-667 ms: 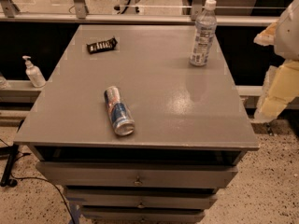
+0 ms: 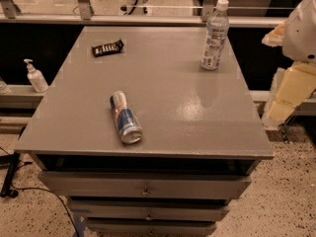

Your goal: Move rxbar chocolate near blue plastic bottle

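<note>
On table [image 2: 168,102] – rxbar chocolate [image 2: 107,48] back-left, capped blue plastic bottle [image 2: 215,36] back-right, claw [image 2: 290,90] at right – state unclear

White arm [image 2: 303,28], cream tool [image 2: 290,95] at right edge

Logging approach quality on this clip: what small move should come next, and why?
Probably swing the arm from the right edge toward the rxbar chocolate; it lies untouched at the far left of the table, well apart from the blue plastic bottle. The claw is in view.
</note>
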Controlling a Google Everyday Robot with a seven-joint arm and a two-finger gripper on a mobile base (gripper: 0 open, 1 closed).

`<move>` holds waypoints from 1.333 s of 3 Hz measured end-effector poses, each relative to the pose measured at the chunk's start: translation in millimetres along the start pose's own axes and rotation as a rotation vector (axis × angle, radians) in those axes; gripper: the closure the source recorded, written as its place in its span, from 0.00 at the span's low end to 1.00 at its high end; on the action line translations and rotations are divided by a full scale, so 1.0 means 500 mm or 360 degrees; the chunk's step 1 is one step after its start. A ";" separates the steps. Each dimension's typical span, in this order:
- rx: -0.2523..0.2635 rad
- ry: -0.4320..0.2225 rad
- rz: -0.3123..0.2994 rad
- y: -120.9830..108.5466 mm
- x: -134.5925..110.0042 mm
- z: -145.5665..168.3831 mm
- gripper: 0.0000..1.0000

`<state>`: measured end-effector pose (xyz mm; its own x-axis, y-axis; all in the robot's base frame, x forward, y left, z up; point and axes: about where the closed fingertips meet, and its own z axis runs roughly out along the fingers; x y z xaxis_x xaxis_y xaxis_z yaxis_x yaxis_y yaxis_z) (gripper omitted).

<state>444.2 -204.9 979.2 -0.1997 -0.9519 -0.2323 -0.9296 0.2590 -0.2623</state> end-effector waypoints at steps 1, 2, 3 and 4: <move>-0.0005 -0.0126 -0.0076 -0.027 -0.080 0.040 0.00; -0.0014 -0.0318 -0.0148 -0.074 -0.192 0.088 0.00; 0.0002 -0.0534 -0.0175 -0.126 -0.303 0.128 0.00; 0.0002 -0.0534 -0.0175 -0.126 -0.303 0.128 0.00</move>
<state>552.7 -66.6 970.7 0.0147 -0.8673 -0.4975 -0.9394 0.1585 -0.3041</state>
